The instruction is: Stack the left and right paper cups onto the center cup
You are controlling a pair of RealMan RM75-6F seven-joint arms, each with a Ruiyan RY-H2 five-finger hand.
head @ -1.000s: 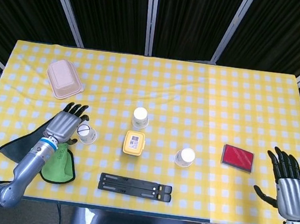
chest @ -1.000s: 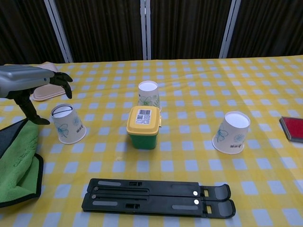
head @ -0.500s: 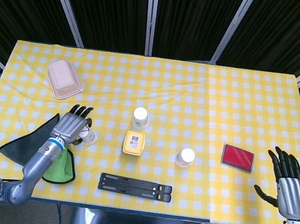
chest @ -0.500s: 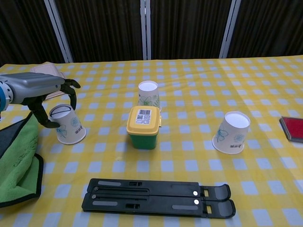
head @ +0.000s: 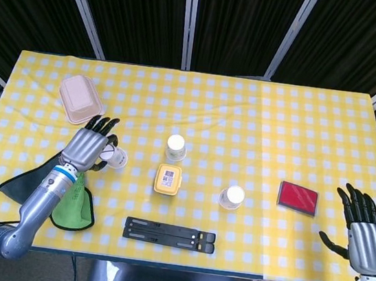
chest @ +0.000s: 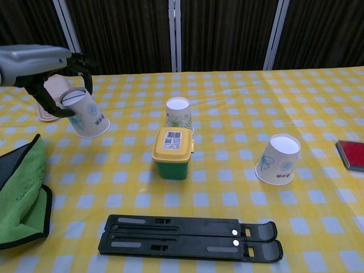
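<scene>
My left hand grips the left paper cup and holds it tilted above the table, upside down. The center cup stands upside down just behind a yellow-lidded green box. The right cup rests upside down to the right of the box. My right hand hovers open at the table's right front corner, far from the cups; the chest view does not show it.
A beige lidded container lies at the back left. A green and black cloth lies at the front left. A black folding stand lies along the front edge. A red card is right of the cups.
My left hand closed around the left cup and lifted it off the table, carrying it up and slightly right. The right hand stayed put.
</scene>
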